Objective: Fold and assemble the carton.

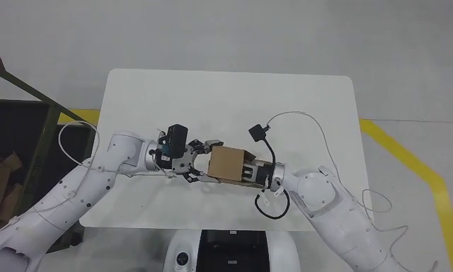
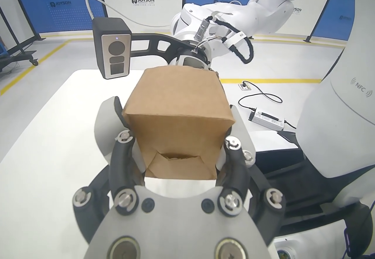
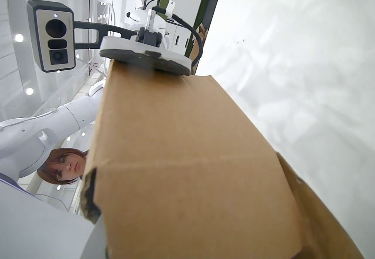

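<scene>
With my left gripper (image 1: 206,161) spread either side of the carton (image 1: 228,164), which hangs well above the table (image 1: 297,102) with its long axis running across to the right gripper (image 1: 252,175) pinching its far end, I judge the end flap (image 2: 175,165) facing left needs pressing squarely home next.

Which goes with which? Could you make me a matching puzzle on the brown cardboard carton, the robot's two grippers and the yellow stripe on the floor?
Things:
1. brown cardboard carton
2. left gripper
3. right gripper
4. yellow floor stripe

Places:
A. on the floor beside the white table
B. at the carton's tucked-shut end
C. clamped on the carton's other end
D. between the two arms, over the table

Pairs: 1-D, 2-B, 3-C, 4-A
</scene>
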